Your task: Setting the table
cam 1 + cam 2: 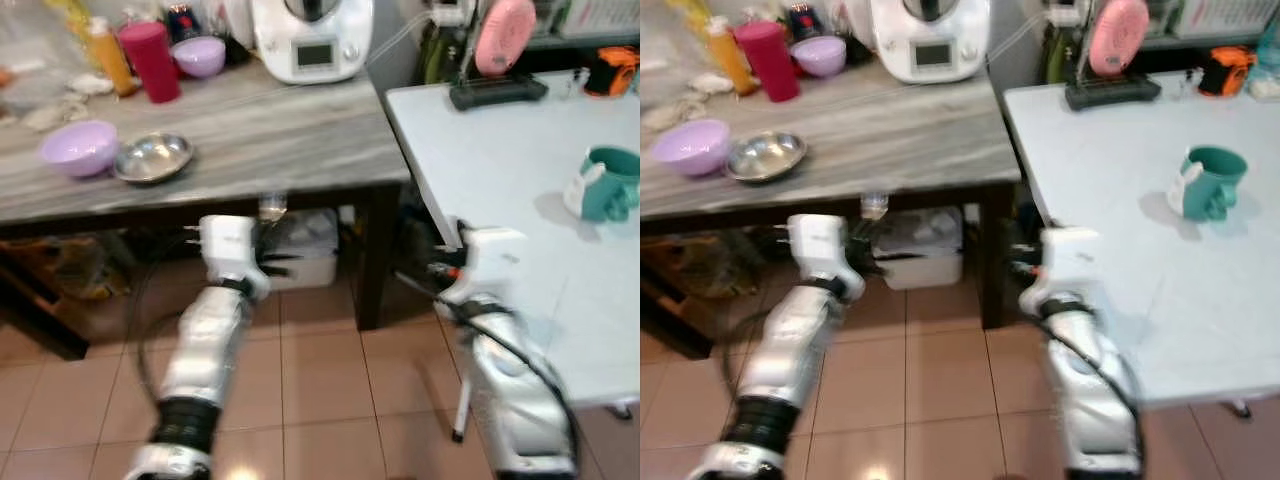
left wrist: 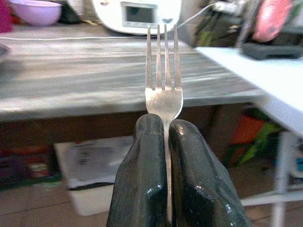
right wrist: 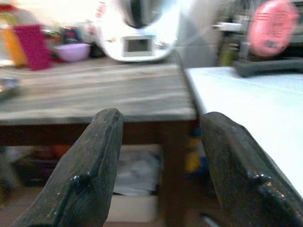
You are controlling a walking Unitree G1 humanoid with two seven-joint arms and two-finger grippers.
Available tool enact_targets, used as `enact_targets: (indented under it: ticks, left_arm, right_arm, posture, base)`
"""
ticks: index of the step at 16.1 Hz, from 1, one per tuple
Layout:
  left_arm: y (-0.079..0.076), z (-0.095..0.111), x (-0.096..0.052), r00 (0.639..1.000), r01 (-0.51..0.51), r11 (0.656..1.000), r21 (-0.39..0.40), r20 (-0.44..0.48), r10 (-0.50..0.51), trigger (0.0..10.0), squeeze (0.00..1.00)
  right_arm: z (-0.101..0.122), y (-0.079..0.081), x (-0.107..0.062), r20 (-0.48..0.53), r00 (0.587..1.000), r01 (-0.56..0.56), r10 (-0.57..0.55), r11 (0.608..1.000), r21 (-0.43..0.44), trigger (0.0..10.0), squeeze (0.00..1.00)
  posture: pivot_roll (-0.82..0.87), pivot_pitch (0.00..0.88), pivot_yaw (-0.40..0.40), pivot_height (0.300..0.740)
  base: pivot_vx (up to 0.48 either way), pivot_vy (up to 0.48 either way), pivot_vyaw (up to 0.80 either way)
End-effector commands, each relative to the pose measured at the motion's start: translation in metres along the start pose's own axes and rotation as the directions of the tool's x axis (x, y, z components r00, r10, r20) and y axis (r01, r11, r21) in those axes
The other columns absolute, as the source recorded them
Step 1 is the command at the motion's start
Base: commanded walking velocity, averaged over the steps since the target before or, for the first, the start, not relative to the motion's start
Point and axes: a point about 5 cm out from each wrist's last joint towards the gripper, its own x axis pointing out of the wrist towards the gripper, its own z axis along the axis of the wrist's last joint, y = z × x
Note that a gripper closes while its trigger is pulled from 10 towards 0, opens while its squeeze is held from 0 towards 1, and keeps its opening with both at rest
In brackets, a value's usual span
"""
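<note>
Fork [image 2: 163,92] sits pinched in our left gripper [image 2: 166,127], tines ahead of the fingertips, ready for laying; our right gripper [image 3: 161,127] is spread empty, white table [image 1: 500,170] beyond.

Grey-streaked wood-grain table [image 1: 260,140] at upper left, pale blue-white table [image 1: 500,190] on the right. Lilac bowl [image 1: 78,147] beside a shiny steel dish [image 1: 152,157]. Magenta cup [image 1: 152,60], orange bottle [image 1: 108,55], white appliance [image 1: 312,38], pink fan [image 1: 505,35], teal mug [image 1: 605,183]. Silver fork [image 2: 163,90] between glossy black fingers [image 2: 142,179]. Terracotta tiled floor [image 1: 330,400].
</note>
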Motion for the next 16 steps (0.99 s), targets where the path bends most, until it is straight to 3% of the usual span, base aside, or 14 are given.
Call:
enact_targets:
  ticks: [1, 6, 16]
  left_arm:
    - [-0.0085, 0.0021, 0.0022, 1.000, 0.027, 1.000, -0.003, 0.011, -0.027, 10.0, 0.00]
    - [-0.0105, 0.0029, 0.0029, 0.999, 0.035, 0.999, -0.007, 0.013, -0.035, 10.0, 0.00]
    - [-0.0173, 0.0038, 0.0032, 0.998, 0.066, 0.998, -0.024, 0.024, -0.066, 10.0, 0.00]
  right_arm:
    - [0.0029, -0.0061, -0.0019, 0.010, 1.000, 0.010, -0.010, 1.000, -0.028, 10.0, 0.00]
    - [0.0032, -0.0046, -0.0018, 0.015, 1.000, 0.008, -0.007, 1.000, -0.027, 10.0, 0.00]
    - [0.0026, -0.0064, -0.0013, 0.010, 1.000, 0.024, -0.024, 1.000, -0.008, 10.0, 0.00]
  posture:
    - [-0.31, 0.098, 0.083, 0.740]
    - [-0.31, 0.101, 0.084, 0.740]
    - [-0.31, 0.102, 0.081, 0.740]
  base:
    - [0.349, 0.000, 0.00]
    - [0.351, 0.000, 0.62]
    - [0.372, 0.000, 0.00]
